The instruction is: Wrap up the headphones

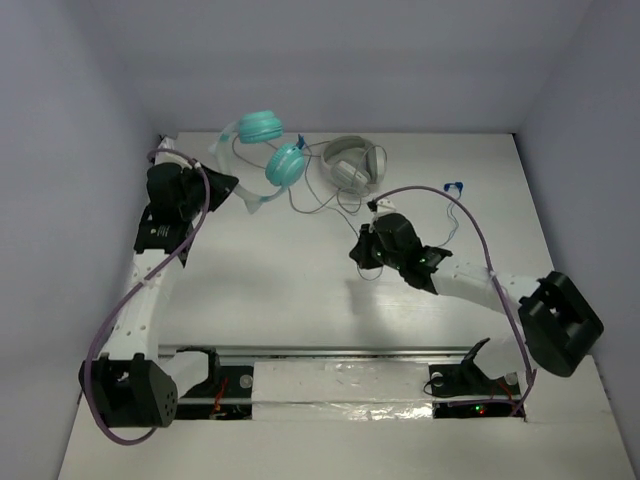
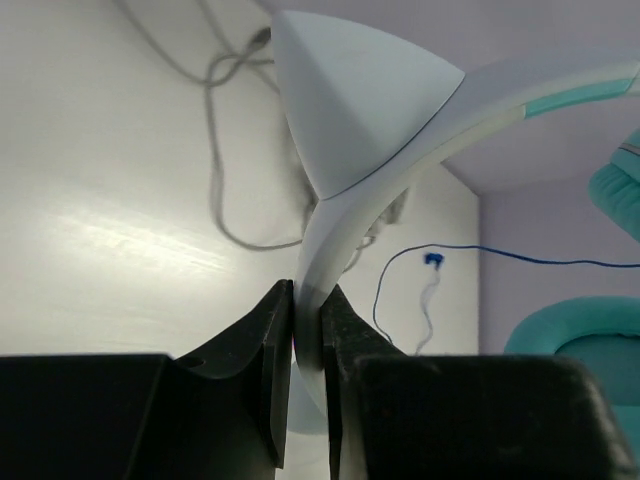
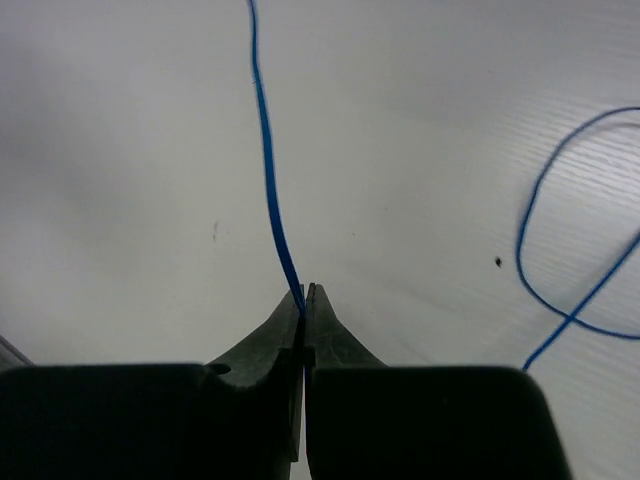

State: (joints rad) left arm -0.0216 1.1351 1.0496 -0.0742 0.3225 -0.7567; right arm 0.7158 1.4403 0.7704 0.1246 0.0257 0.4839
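The teal headphones [image 1: 272, 145] are held up off the table at the far left, ear cups toward the back wall. My left gripper [image 1: 228, 187] is shut on their pale headband [image 2: 345, 215], which runs up between the jaws in the left wrist view. A teal ear cup [image 2: 580, 335] shows at the right of that view. My right gripper [image 1: 362, 250] sits mid-table and is shut on the thin blue cable [image 3: 268, 170], which rises straight from the closed fingertips. The cable's blue plug [image 1: 453, 186] lies on the table at the far right.
Grey-white headphones [image 1: 352, 163] with a grey cable [image 2: 215, 150] lie at the back middle, just right of the teal pair. A loop of blue cable [image 3: 560, 250] lies on the table right of my right gripper. Grey walls enclose the white table [image 1: 280, 290].
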